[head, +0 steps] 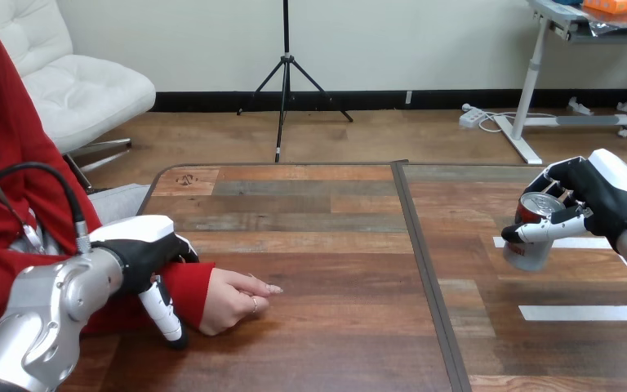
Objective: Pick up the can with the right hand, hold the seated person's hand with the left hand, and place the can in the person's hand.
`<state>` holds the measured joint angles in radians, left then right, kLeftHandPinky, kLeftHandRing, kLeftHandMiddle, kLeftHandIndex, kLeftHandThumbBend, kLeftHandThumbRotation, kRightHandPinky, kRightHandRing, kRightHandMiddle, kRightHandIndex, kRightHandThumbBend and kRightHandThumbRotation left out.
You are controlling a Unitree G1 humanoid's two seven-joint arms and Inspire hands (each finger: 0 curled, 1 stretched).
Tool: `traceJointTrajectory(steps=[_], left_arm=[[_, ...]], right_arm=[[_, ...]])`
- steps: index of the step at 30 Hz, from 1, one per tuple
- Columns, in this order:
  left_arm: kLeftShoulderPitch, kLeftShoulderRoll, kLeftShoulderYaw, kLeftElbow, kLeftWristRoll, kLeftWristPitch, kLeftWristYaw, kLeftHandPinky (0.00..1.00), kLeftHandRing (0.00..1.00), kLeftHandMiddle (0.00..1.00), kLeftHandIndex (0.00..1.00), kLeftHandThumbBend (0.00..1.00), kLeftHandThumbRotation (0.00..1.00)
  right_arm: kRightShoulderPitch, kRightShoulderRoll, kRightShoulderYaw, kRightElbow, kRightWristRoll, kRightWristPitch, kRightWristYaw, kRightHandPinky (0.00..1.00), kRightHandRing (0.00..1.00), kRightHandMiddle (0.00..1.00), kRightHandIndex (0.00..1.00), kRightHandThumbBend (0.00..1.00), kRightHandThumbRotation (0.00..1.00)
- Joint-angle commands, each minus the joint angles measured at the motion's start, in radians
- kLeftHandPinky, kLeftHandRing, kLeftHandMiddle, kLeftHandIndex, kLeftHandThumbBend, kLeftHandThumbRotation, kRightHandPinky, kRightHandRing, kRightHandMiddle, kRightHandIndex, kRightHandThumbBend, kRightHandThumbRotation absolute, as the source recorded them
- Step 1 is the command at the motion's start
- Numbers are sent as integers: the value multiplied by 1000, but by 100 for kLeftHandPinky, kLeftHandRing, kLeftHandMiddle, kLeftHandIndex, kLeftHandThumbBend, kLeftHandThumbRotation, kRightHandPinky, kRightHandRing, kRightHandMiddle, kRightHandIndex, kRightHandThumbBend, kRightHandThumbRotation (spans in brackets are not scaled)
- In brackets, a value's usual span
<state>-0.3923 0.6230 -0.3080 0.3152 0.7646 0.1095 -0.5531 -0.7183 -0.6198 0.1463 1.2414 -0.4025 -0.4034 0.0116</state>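
Wooden table (318,245): can (526,253) by right edge, clasped in right hand (604,192) (seemingly lifted clear). Left hand (143,253) at left edge, against person's hand (233,300) at the wrist; hold cannot be told.

At the right of the frame the can (529,237) is red with a silver top — its lower part looks pale grey. The right hand (604,200) on it is black with a white shell, its fingers (547,229) white with black parts. At lower left the left hand (139,253) has the same black and white, and the sleeve (192,286) beside it is red. The table (318,245) shows planks of brown, grey and reddish wood — a dark strip (426,278) runs down the middle, and two white tape bands (580,313) lie at right.
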Motion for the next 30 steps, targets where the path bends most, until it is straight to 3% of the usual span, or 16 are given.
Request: traceJointTrajectory(steps=[1,14,30], left_arm=[[-90,20,-18,18,20,-11,11,66,78,80,79,88,5],[-123,15,-67,85,47,-47,30,65,76,79,78,88,8],[-180,-32,-116,210,56,-24,51,67,78,80,80,85,9]], right_arm=[[-92,-28,-29,-65,29,-31,-23,32,36,42,48,72,0],[-96,-27,-32,-62,32,-34,-20,32,36,42,48,72,0],[-93,-26,-36,-65,41,-40,-12,33,37,42,48,72,0]])
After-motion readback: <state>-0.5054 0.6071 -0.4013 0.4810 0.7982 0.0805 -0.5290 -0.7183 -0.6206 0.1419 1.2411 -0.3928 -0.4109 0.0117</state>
